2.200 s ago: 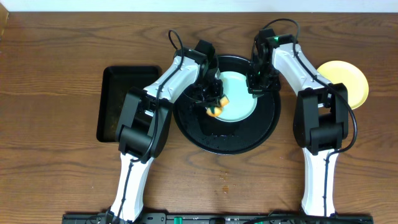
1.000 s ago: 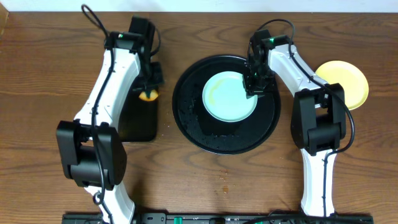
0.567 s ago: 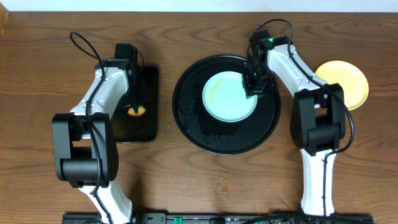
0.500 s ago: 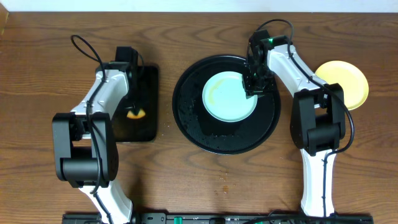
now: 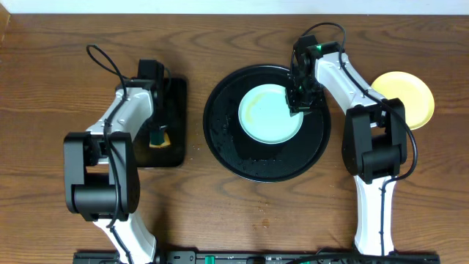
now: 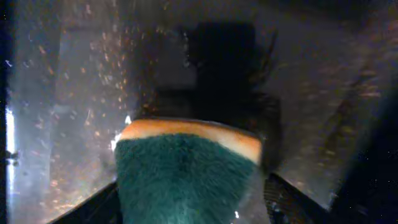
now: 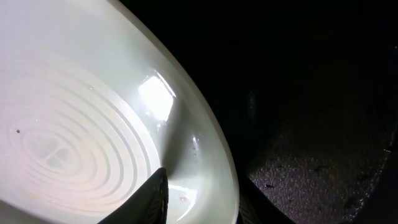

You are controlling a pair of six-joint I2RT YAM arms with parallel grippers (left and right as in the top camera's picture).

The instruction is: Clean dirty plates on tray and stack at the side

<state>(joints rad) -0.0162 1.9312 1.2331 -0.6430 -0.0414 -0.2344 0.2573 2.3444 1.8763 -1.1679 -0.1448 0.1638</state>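
A pale mint-blue plate lies in the round black tray. My right gripper is part open at this plate's far right rim. In the right wrist view one finger rests inside the plate and the other outside its rim, the gripper part open around the edge above the tray. A pale yellow plate sits on the bare wood to the right. My left gripper hangs over the rectangular black tray, open, with a green and orange sponge loose between its jaws.
The rectangular tray's wet floor is speckled with small crumbs. Bare wood-grain tabletop runs along the front. Both arm bases stand at the near edge.
My left arm carried the sponge from the round tray over to the rectangular tray, lowered it there and opened its jaws. The right gripper stayed on the plate rim.
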